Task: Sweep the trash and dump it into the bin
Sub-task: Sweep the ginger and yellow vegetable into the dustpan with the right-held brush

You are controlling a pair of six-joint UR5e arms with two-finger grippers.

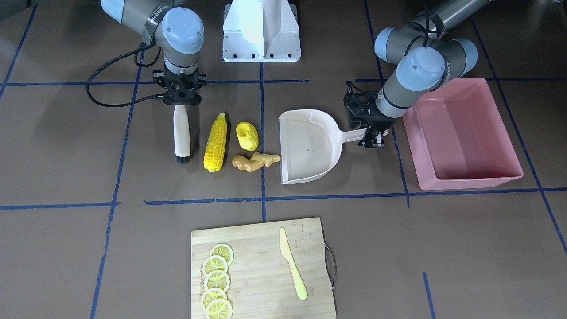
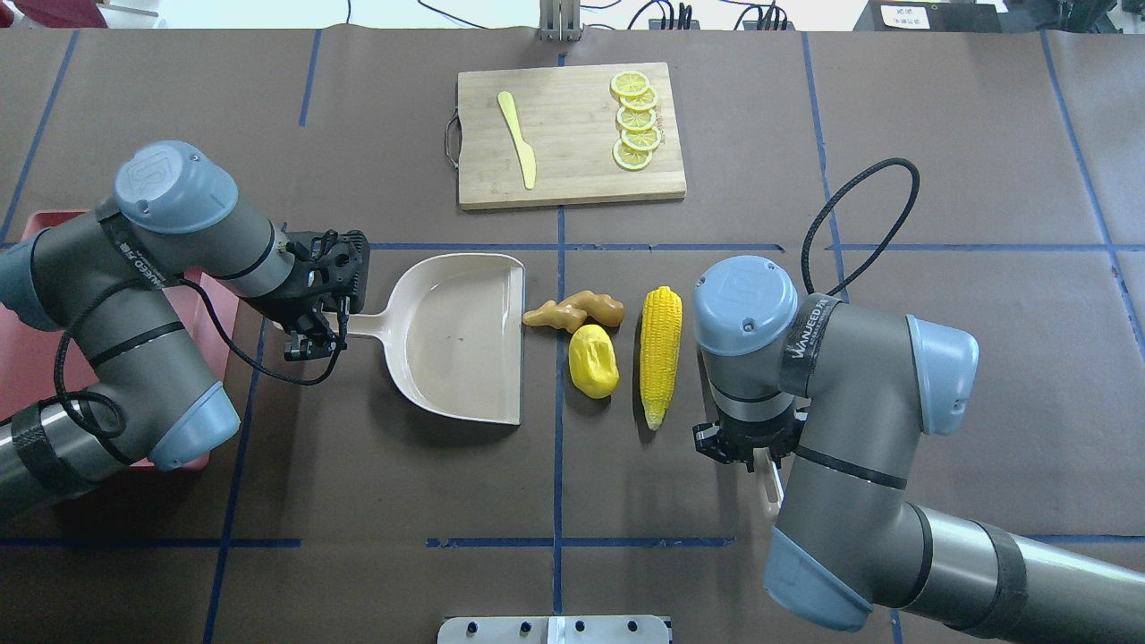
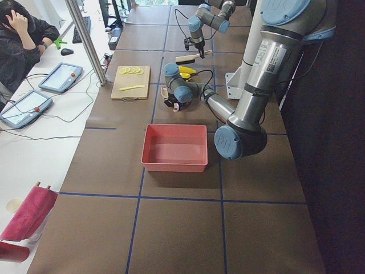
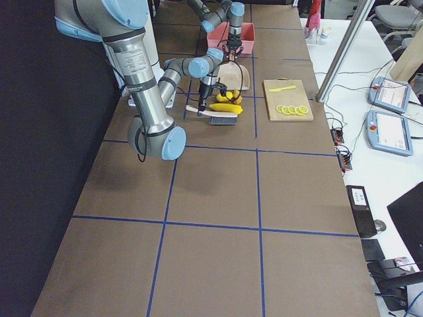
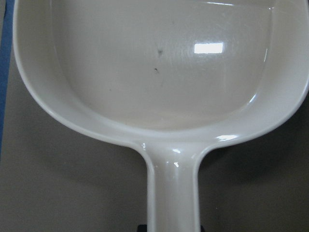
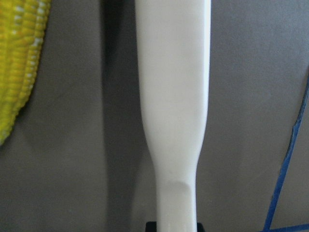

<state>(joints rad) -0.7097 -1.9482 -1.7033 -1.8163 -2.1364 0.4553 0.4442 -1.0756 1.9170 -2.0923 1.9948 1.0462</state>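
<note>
The trash lies in a row on the brown table: a corn cob point(image 1: 215, 142) point(image 2: 660, 353), a lumpy yellow fruit point(image 1: 246, 135) point(image 2: 593, 360) and a tan ginger root point(image 1: 256, 161) point(image 2: 574, 312). The ginger's tip touches the open edge of the beige dustpan point(image 1: 310, 146) point(image 2: 465, 335) point(image 5: 159, 72). My left gripper point(image 1: 374, 135) point(image 2: 322, 331) is shut on the dustpan's handle. The pink bin point(image 1: 469, 181) point(image 2: 31, 353) point(image 3: 174, 148) stands just beyond that handle, partly hidden by my left arm in the overhead view. My right gripper point(image 1: 180, 95) point(image 2: 751, 443) is shut on a white-handled brush point(image 1: 181, 133) point(image 6: 174, 96) beside the corn.
A wooden cutting board point(image 1: 261, 270) point(image 2: 572, 170) with lemon slices point(image 1: 217, 281) and a pale yellow knife point(image 1: 292, 266) lies on the far side of the trash from me. My white base point(image 1: 261, 31) is behind the row. A person point(image 3: 23, 40) sits at a side desk.
</note>
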